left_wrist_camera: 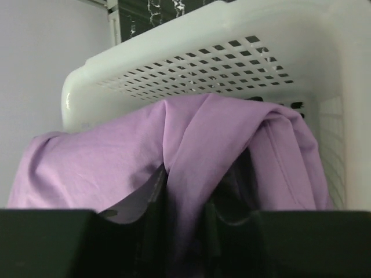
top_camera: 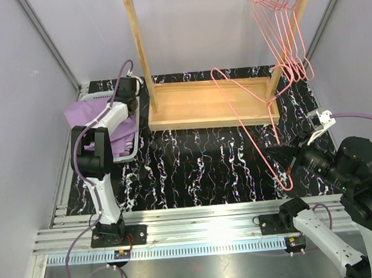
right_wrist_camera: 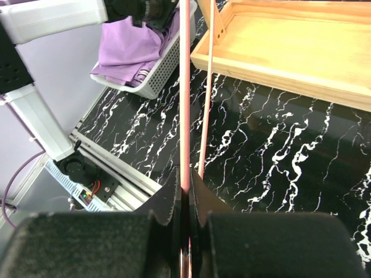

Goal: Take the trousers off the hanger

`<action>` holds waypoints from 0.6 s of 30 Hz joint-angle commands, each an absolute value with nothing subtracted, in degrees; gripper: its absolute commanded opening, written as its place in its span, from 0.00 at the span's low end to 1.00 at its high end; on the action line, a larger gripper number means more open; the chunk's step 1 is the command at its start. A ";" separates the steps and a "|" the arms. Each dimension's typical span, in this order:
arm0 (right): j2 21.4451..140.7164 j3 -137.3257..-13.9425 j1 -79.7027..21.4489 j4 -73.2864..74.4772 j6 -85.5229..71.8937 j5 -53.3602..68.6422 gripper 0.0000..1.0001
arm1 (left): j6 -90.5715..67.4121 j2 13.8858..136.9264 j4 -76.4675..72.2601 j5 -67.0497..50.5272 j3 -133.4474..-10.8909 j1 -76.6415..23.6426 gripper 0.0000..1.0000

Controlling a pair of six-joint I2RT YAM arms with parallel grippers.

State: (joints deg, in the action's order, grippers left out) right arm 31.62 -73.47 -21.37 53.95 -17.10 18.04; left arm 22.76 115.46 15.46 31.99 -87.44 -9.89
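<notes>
two claws work apart here. the left claw (top_camera: 129,100) hangs over the white basket (top_camera: 127,158) at the left edge of the top view, and the lilac trousers (top_camera: 84,113) lie heaped in that basket, spilling over its left rim. in the left wrist view a fold of the lilac cloth runs down between the dark fingers, but i cannot tell whether they pinch it or stand slightly parted around it. a dark shape under the lilac may be the black pair; it is too shadowed to say.

the right claw (right_wrist_camera: 184,202) is pressed together on the wire of a pink hanger (right_wrist_camera: 185,87) at the lower right of the top view. the bare hanger slants up toward the middle, over the counter (top_camera: 194,164), with no cloth on it. held that way, it likely stays clear of the basket while the garment is dropped off.

the wooden rack (top_camera: 209,105) stands in the upper middle, just beside the basket's right side, and several spare hangers (top_camera: 287,34) dangle from its rail at the upper right. the held hanger's far end reaches over the rack's base, so swinging it could catch the frame.
</notes>
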 commanded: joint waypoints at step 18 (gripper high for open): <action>36.39 -78.84 -21.44 53.35 -17.58 18.19 0.00 | -6.08 93.09 16.75 6.09 -82.92 6.42 0.90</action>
State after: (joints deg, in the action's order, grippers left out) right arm 35.51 -76.60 -21.37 55.64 -16.62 17.17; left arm 0.54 92.86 21.10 17.06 -88.33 5.61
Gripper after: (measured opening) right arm 0.051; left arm 0.924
